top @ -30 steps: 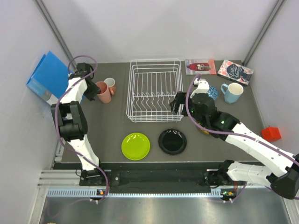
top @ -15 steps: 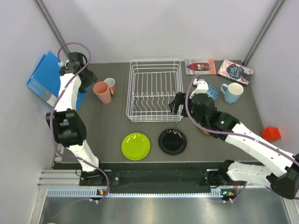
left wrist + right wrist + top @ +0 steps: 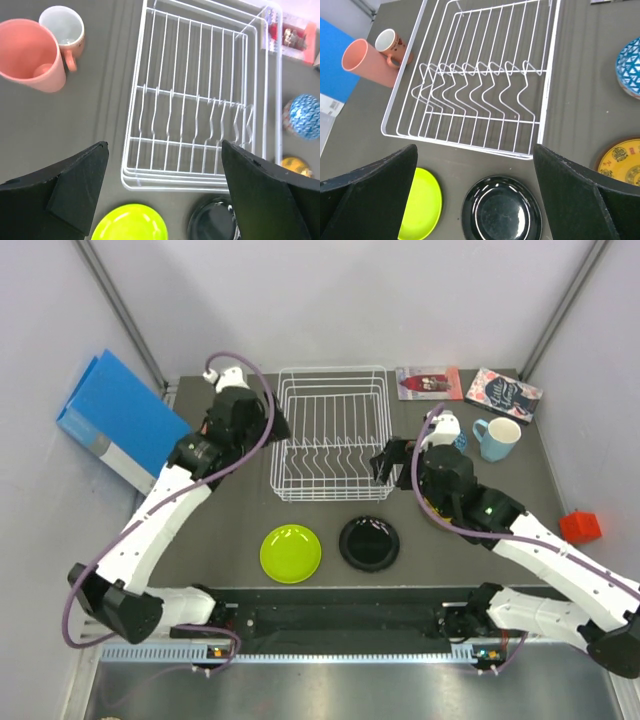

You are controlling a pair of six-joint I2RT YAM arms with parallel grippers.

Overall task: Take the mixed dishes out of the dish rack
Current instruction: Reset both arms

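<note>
Only the wrist views show the salmon cup (image 3: 31, 55) and pink mug (image 3: 62, 27) at upper left, just beside the white wire dish rack (image 3: 200, 95) at mid-frame, with the left gripper (image 3: 164, 150) and right gripper (image 3: 475, 150) both spread wide.

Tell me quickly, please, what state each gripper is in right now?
Left gripper: open, holding nothing.
Right gripper: open, holding nothing.

Bare dish rack (image 3: 200, 125), salmon cup (image 3: 31, 55), lime-green plate (image 3: 131, 222)
</note>
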